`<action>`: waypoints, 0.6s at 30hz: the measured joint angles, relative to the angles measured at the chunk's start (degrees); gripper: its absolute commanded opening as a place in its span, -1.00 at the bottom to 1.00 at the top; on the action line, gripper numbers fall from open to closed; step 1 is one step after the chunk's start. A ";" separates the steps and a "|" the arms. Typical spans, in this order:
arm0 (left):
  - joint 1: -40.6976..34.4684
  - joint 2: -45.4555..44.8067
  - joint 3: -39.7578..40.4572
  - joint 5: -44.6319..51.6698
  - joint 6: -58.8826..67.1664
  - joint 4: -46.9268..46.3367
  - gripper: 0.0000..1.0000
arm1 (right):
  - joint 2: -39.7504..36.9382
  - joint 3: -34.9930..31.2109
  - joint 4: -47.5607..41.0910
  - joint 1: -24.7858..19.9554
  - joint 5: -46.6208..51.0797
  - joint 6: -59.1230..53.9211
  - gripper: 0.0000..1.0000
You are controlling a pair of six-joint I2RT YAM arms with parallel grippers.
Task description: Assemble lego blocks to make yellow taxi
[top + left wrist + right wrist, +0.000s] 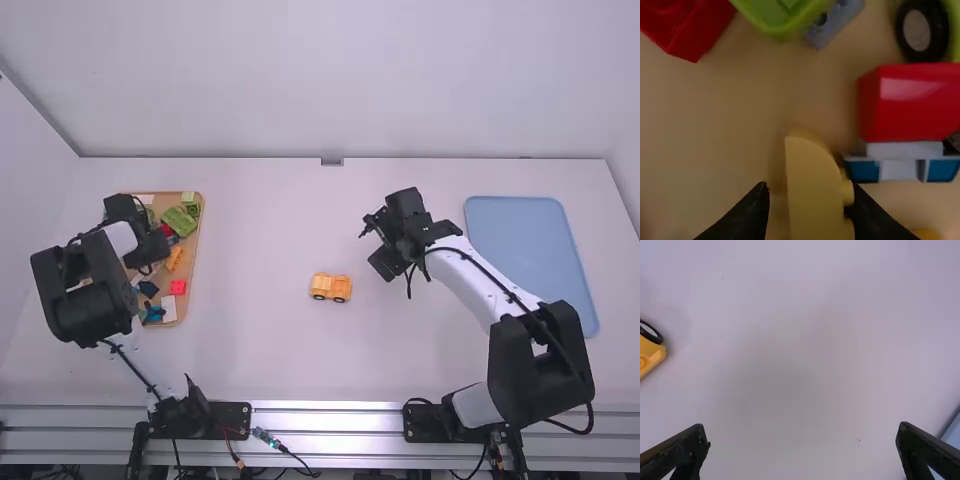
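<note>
My left gripper [150,255] is over the wooden tray [196,262] of loose blocks at the table's left. In the left wrist view a yellow curved block [815,192] stands between the open fingers of this gripper [810,187]; its studded side is close by one finger, and whether they touch I cannot tell. A yellow wheeled car body [330,287] rests near the table's middle; part of this car body [651,354] shows in the right wrist view. My right gripper [376,247] hangs open above the table, right of the car body; this gripper [802,432] holds nothing.
Around the yellow block lie a red block [912,102] beside a blue and white piece [897,170], another red block [685,25], a green block [785,12] and a black wheel [917,30]. A pale blue tray [525,235] is at the table's right.
</note>
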 measured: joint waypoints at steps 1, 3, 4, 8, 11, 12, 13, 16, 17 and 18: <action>0.00 0.00 0.00 -0.55 -0.61 0.15 -0.03 | 0.00 0.00 0.00 0.00 0.00 -0.02 0.98; 0.02 0.00 0.00 -1.18 -1.31 0.37 -0.01 | 0.00 0.00 0.00 0.00 -0.02 -0.02 0.98; 0.00 0.00 0.00 -1.57 -1.75 0.68 -0.01 | 0.00 0.00 0.00 0.00 0.02 0.00 0.98; 0.00 0.00 0.00 -1.95 -2.49 1.25 -0.14 | 0.00 0.00 -0.17 0.00 0.00 -0.02 0.98; 0.00 0.00 0.00 -1.95 -3.15 1.25 -0.45 | 0.00 0.00 -0.17 0.00 0.02 0.00 0.98; 0.00 0.00 0.00 -1.60 -2.93 1.25 -0.46 | 0.00 0.00 -0.17 0.00 0.00 0.00 0.98; 0.00 0.00 0.00 -1.38 -2.91 1.22 -0.46 | 0.00 0.00 -0.20 0.00 0.00 -0.02 0.98; 0.00 0.00 0.00 -0.96 -2.93 1.22 -0.47 | 0.00 0.00 -0.24 0.00 0.00 -0.02 0.98; 0.00 0.00 0.00 -0.96 -2.93 1.22 -0.48 | 0.00 0.00 -0.26 0.00 0.00 -0.02 0.98; 0.00 0.00 0.00 -0.98 -2.93 1.31 -0.52 | 0.00 0.00 -0.26 0.00 0.00 0.00 0.98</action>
